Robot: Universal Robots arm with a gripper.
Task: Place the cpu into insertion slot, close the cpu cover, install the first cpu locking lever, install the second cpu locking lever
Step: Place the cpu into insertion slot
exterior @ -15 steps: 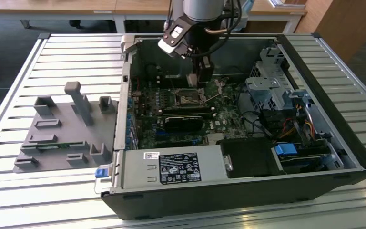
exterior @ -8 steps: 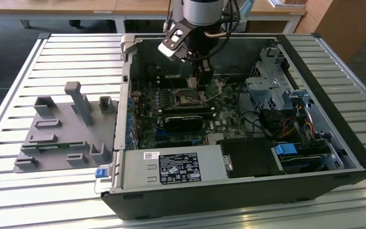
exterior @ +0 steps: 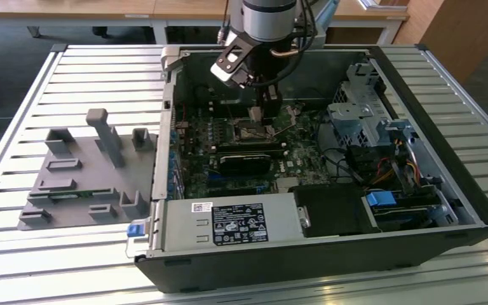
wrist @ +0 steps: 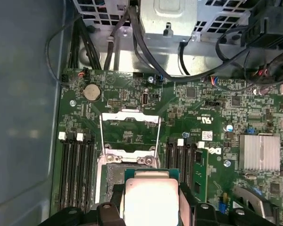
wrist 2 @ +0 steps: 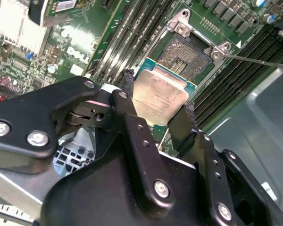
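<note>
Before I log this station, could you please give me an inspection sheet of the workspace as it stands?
Surface: slatted metal table, carrying an open computer case.
Job's things: chip held over the bare socket, not seated; cover swung open.
Clutter: grey holder plate on the table at the exterior view's left.
Tool: tool shut on the chip's edges.
Cables: black cables inside the case.
Surroundings: desks behind the table.
</note>
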